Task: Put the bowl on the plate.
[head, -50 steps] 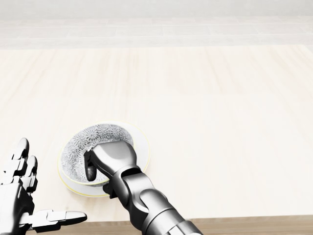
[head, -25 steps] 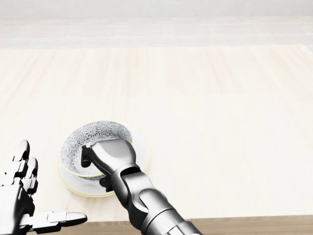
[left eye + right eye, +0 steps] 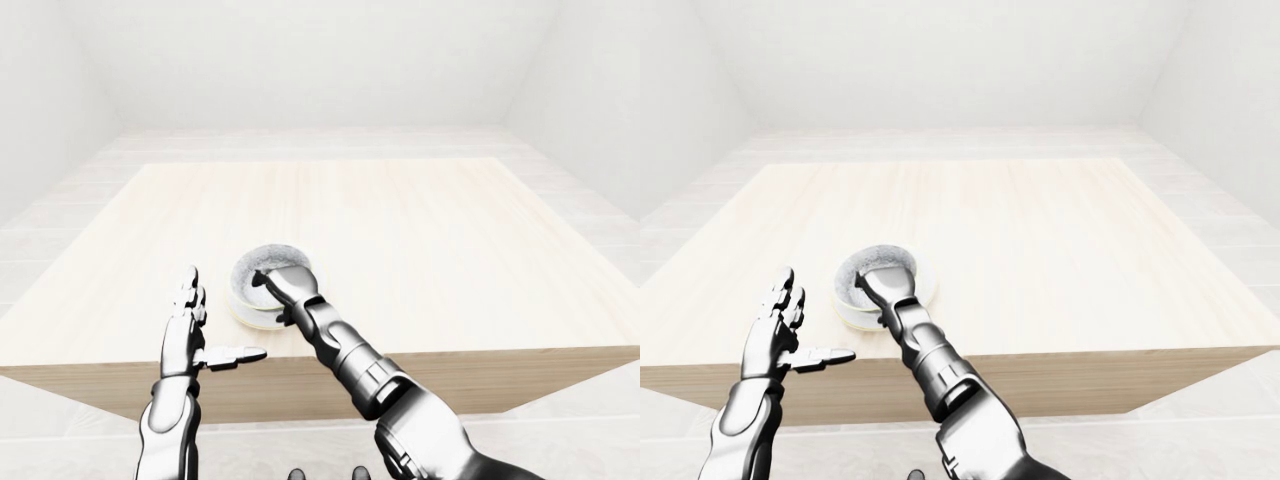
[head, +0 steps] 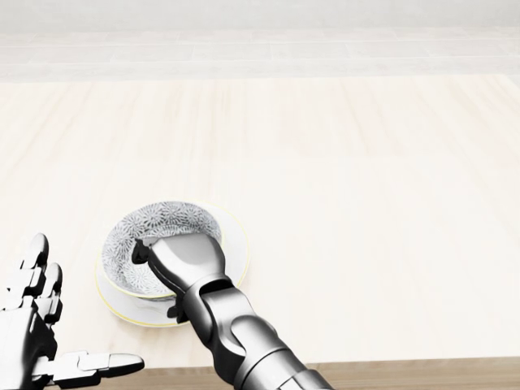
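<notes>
bowl (image 4: 158, 231) held at rim by right fingers (image 4: 140, 253), plate (image 4: 236, 244) directly beneath | tipped up slightly since a second ago, now near still | left fingers (image 4: 34, 260) spread wide, empty | release looks next

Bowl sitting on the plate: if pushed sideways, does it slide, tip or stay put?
Likely rigid: the bowl shows a clean round rim with the right hand pinching it. It looks wide and low, so tipping seems unlikely. On the smooth plate it may slide, perhaps dragging the plate along.
</notes>
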`<state>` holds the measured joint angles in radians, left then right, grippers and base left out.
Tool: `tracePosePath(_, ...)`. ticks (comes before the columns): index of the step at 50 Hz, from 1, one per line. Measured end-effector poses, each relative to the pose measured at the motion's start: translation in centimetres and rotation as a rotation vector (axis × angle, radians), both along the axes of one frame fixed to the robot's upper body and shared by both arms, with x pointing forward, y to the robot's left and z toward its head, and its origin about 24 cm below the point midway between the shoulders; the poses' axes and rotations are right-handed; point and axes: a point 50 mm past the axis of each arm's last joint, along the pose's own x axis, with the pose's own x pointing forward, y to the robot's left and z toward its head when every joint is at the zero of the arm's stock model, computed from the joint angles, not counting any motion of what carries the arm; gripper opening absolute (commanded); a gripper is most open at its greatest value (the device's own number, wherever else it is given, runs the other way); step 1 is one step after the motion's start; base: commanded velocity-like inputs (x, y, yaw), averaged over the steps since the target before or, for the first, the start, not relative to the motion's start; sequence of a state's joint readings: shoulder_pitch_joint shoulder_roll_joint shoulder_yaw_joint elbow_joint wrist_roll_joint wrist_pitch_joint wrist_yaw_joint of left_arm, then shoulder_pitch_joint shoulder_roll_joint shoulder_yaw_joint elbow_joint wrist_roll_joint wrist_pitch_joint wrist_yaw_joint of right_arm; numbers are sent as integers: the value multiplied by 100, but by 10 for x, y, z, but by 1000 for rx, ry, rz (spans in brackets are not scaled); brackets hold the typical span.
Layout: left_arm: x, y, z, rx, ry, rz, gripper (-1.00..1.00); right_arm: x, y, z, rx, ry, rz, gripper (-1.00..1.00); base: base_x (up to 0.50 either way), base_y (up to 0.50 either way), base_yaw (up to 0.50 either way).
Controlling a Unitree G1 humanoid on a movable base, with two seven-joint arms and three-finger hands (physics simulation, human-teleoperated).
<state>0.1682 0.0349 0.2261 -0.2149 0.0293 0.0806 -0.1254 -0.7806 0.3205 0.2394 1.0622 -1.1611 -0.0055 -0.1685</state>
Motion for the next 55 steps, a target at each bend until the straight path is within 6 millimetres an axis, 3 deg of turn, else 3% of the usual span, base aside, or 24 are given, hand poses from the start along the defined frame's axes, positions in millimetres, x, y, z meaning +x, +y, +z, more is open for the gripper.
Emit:
tracePosePath(5, 0, 0, 0, 0, 0, 0, 100, 0, 0, 0, 0, -1, 1, 50, 0, 0, 0)
tracePosePath(10, 0, 0, 0, 0, 0, 0, 100, 0, 1, 1, 0, -1, 2, 60, 0, 0, 0)
tracePosePath(55, 6, -3, 1, 2, -2, -11, 100, -3, -1, 26, 41, -34, -16, 89, 0, 0, 0)
